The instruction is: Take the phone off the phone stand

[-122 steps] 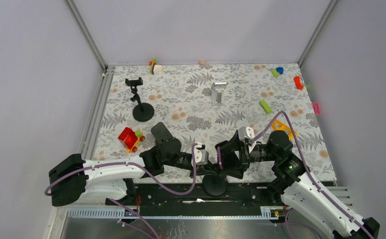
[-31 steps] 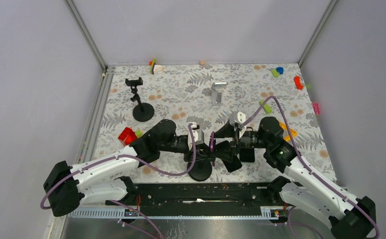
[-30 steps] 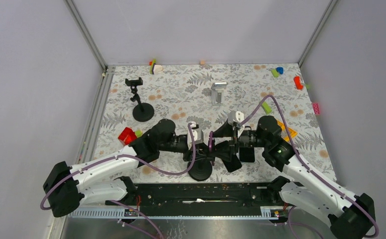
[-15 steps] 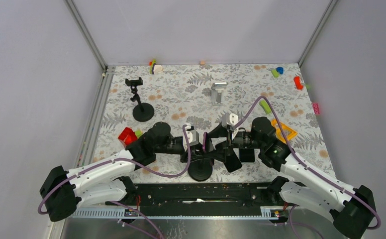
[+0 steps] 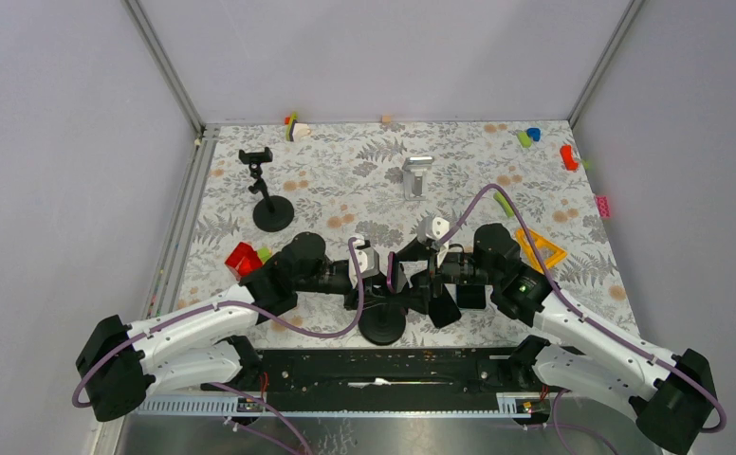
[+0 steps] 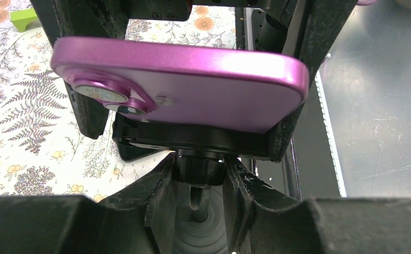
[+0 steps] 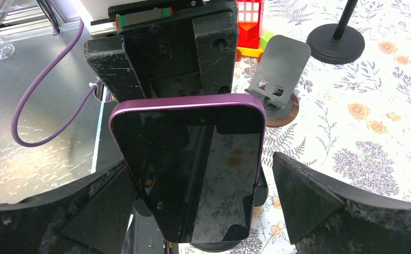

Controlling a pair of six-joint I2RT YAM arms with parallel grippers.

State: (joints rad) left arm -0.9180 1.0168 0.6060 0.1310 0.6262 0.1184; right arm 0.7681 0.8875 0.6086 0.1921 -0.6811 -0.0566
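The glossy purple phone is sitting clamped in the black phone stand, whose neck the left claw is pinching. The right claw is gaping astride the phone, holding nothing; an off-centre squeeze risks slipping.

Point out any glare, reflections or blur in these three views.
Top external: even light, soft shadows, the phone stand lost among dark arms. Left wrist: a bright sheen along the phone; the left pincer near the lens is soft and dark. Right wrist: the glossy screen mirrors faint shapes; the right pincer is blurred.
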